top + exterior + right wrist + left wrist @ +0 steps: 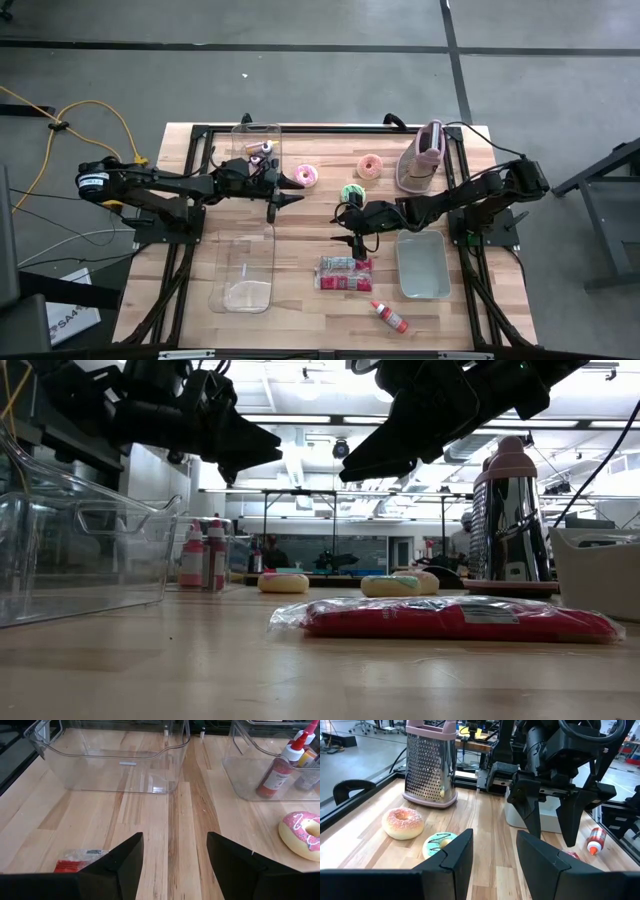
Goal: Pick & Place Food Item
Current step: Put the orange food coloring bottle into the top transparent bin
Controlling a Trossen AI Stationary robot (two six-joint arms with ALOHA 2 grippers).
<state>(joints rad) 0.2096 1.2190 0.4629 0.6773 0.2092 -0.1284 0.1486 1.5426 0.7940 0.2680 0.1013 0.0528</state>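
- Your empty clear bin (243,272) sits at the table's near-left, likely the drop spot.
- Your right gripper (347,222), fingers apart and empty, hovers between the green donut and the red food packet (344,272).
- Your left gripper (283,201), fingers apart, waits near the pink donut (304,176).

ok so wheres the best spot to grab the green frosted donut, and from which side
Probably from straight above, jaws spanning the ring of the green frosted donut across its outer edges. It lies flat on the table, so the sides sit low and the rounded rim is the easiest part to pinch. The open right gripper hangs nearest; the left gripper is open too.
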